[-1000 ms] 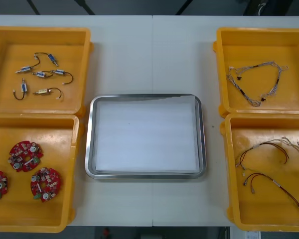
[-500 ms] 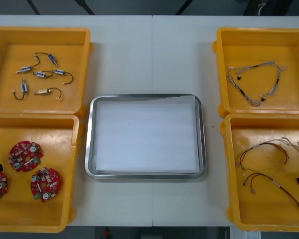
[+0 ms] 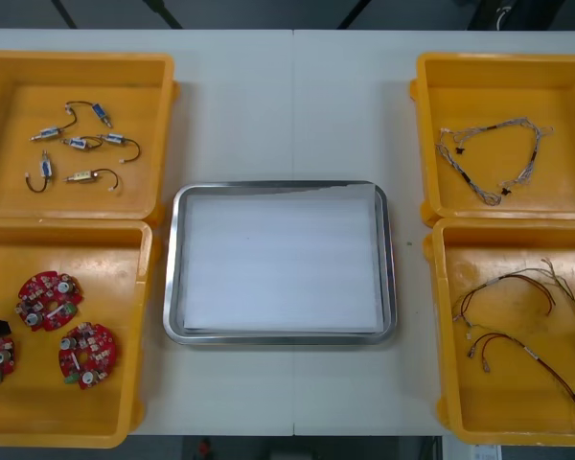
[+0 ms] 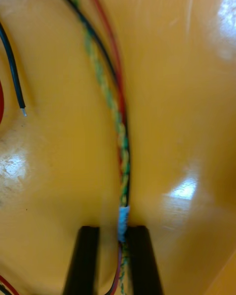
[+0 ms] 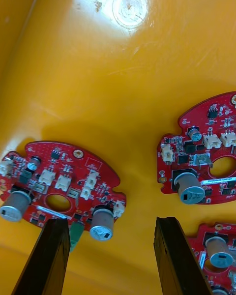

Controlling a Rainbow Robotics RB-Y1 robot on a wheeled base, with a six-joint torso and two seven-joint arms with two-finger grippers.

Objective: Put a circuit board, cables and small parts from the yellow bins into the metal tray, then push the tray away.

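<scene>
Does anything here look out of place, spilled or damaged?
Nothing stands out. The metal tray sits straight between the yellow bins. The circuit boards, small metal parts and cables all lie in their bins. The left end effector is open over the boards; the right end effector is partly open around a cable.

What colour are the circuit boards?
Circuit boards are red; clearest in the left wrist view.
</scene>
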